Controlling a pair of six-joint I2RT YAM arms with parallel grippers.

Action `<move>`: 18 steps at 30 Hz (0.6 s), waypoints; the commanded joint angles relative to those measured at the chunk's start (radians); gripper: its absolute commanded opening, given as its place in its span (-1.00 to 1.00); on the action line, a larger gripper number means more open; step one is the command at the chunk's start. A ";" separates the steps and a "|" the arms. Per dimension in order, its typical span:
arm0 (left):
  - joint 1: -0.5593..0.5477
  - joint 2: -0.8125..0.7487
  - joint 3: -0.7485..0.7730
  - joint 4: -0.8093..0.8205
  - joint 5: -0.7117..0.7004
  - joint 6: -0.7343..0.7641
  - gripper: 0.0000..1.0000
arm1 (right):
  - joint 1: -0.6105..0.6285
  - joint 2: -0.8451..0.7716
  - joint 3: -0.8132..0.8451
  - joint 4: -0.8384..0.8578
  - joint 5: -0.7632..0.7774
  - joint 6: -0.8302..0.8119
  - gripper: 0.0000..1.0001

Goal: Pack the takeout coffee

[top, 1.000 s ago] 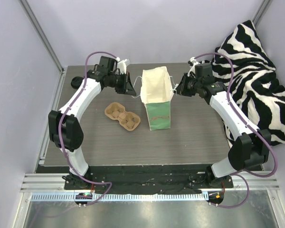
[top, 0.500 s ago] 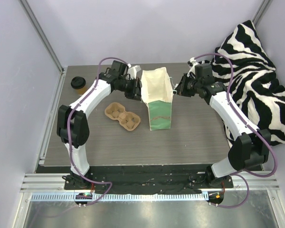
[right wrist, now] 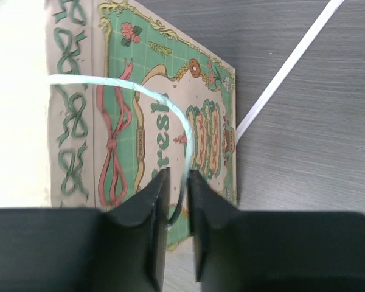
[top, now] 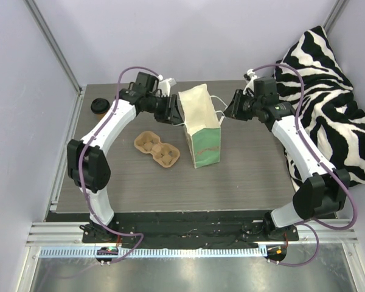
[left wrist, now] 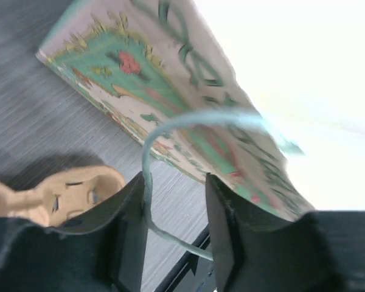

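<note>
White-shelled left arm (top: 109, 125) and right arm (top: 298, 149), black at joints; a thin purple cable (top: 126, 71) loops behind each matte black claw (left wrist: 176, 201).

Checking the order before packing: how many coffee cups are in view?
1. The cup stands at the far left edge of the table, outside the carrier, whose two pockets are empty. The bottom of the bag is not fully visible, so another could be hidden there.

You see the mint-green paper bag (top: 205, 149) standing between the left fingers (left wrist: 131, 234) and right fingers (right wrist: 146, 225), a string handle (left wrist: 188, 120) looping through each pair. The pulp cup carrier (top: 157, 149) lies on the table (top: 249, 176) just beside the left fingers. The zebra-striped cushion (top: 328, 91), possibly off the table, sits behind the right fingers.
</note>
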State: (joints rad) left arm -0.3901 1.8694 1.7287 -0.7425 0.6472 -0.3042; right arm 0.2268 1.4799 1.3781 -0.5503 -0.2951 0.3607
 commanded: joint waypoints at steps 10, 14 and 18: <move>0.016 -0.174 0.160 -0.015 -0.035 0.047 0.27 | -0.006 -0.089 0.179 0.004 -0.084 -0.019 0.10; 0.016 -0.196 0.154 0.000 -0.003 0.053 0.41 | -0.004 -0.096 0.220 0.012 -0.116 -0.046 0.45; 0.034 -0.226 0.150 0.009 0.005 0.065 0.69 | -0.006 -0.102 0.269 0.041 -0.128 -0.112 0.76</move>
State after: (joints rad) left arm -0.3748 1.7031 1.8656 -0.7597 0.6220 -0.2596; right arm 0.2222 1.4200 1.5646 -0.5621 -0.3851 0.3206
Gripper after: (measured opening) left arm 0.778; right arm 0.833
